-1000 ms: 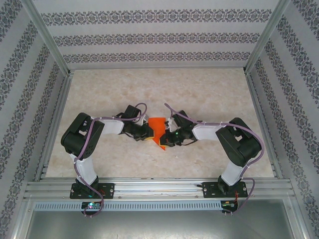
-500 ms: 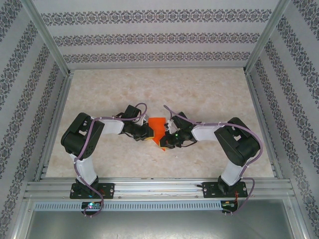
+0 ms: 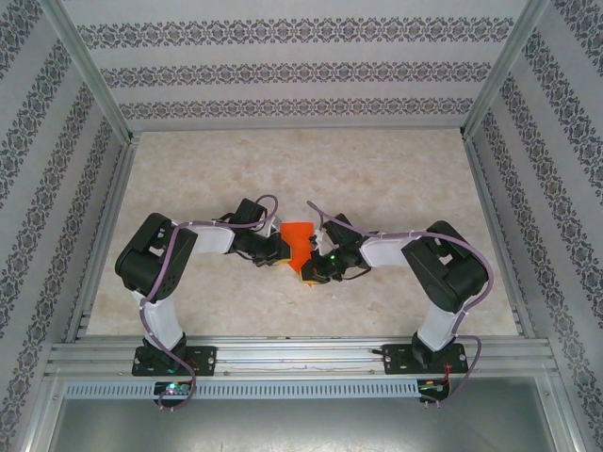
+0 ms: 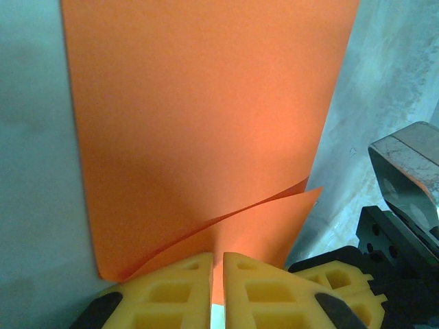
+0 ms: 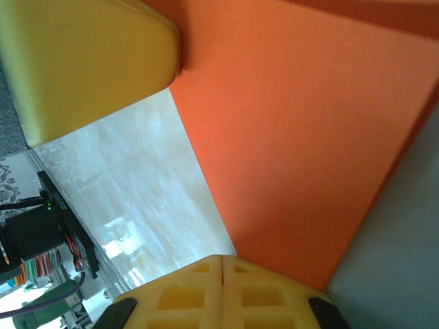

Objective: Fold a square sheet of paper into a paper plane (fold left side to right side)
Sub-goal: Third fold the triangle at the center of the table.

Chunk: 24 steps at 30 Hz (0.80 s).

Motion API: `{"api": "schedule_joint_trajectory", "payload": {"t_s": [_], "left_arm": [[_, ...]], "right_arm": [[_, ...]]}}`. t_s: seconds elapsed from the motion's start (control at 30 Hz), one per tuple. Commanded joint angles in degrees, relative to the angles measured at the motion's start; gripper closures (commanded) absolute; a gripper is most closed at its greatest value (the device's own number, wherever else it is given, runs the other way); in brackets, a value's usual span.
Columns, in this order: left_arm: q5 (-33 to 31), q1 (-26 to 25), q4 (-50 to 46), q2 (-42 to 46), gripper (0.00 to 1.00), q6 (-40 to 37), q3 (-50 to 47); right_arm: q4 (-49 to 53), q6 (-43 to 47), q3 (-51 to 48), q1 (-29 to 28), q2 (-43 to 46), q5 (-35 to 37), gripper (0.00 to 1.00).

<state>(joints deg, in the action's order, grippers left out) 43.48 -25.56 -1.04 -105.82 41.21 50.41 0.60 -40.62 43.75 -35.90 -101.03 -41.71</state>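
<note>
The square sheet of paper (image 3: 298,241), bright orange-red, is doubled over into a narrow strip at the middle of the table, between the two grippers. My left gripper (image 3: 280,252) comes in from the left. In the left wrist view its yellow fingers (image 4: 180,288) are shut on the paper's near edge (image 4: 206,123), where two loose layers curve apart. My right gripper (image 3: 312,270) sits at the paper's lower right corner. In the right wrist view its pads (image 5: 222,259) are pressed together at the edge of the paper (image 5: 309,137). Whether any paper is pinched there is hidden.
The pale marble-patterned table (image 3: 377,179) is bare around the paper. Patterned walls close in the left, back and right sides. An aluminium rail (image 3: 301,356) carrying both arm bases runs along the near edge. The left gripper's yellow finger (image 5: 89,62) appears in the right wrist view.
The right gripper has shifted slightly toward the paper's lower edge. The left gripper keeps its grip and has hardly moved.
</note>
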Motion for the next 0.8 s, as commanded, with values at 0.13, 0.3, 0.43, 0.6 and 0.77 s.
{"api": "schedule_joint_trajectory", "payload": {"t_s": [0.13,0.3,0.43,0.6,0.77], "left_arm": [[-5.5,-0.4,-6.5,-2.5,0.86,0.8,-0.9],[-6.2,-0.1,-7.4,-2.8,0.86,0.7,-0.7],[-6.4,0.1,-7.7,-2.9,0.86,0.6,-0.7],[-6.4,0.1,-7.8,-3.0,0.87,0.6,-0.7],[-6.3,0.1,-7.7,-2.9,0.87,0.6,-0.8]], "right_arm": [[3.1,0.2,-1.0,-0.8,-0.5,0.4,0.99],[3.6,0.2,-2.2,-0.9,-0.1,0.1,1.00],[4.2,0.1,-3.7,-0.9,0.8,0.0,1.00],[4.3,-0.4,-6.1,-0.8,2.2,-0.1,1.00],[4.8,-0.3,-6.9,-0.7,5.0,-1.0,1.00]]}}
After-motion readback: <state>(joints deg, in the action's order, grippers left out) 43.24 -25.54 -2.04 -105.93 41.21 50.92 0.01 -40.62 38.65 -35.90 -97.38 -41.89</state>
